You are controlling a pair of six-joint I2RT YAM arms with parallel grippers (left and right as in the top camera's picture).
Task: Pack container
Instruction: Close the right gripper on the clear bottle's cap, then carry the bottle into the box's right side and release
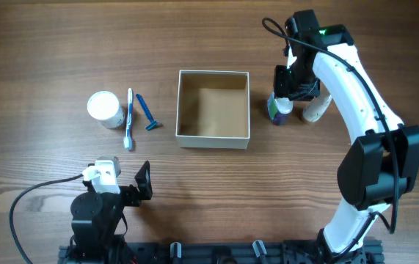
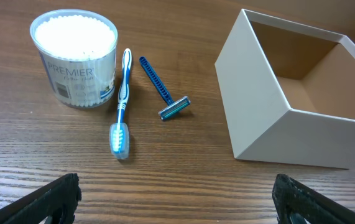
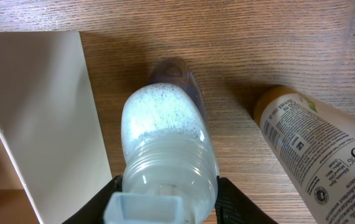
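The container (image 1: 178, 110) is a square white cardboard box with a tan inside, at the table's middle. It also shows in the left wrist view (image 2: 258, 106) and the right wrist view (image 3: 40, 112). My right gripper (image 1: 288, 86) is shut on a clear bottle (image 3: 168, 143) with purple contents and a white cap. It holds the bottle (image 1: 279, 108) upright just right of the box's right wall. I cannot tell whether the bottle touches the table. My left gripper (image 2: 177, 208) is open and empty, low over the wood near the front left (image 1: 141, 185).
Left of the box lie a round cotton-swab jar (image 1: 104, 108), a blue-white toothbrush (image 1: 129, 117) and a blue razor (image 1: 147, 114), which also show in the left wrist view. A white lotion bottle with a tan end (image 3: 314, 155) lies right of the held bottle (image 1: 313, 108).
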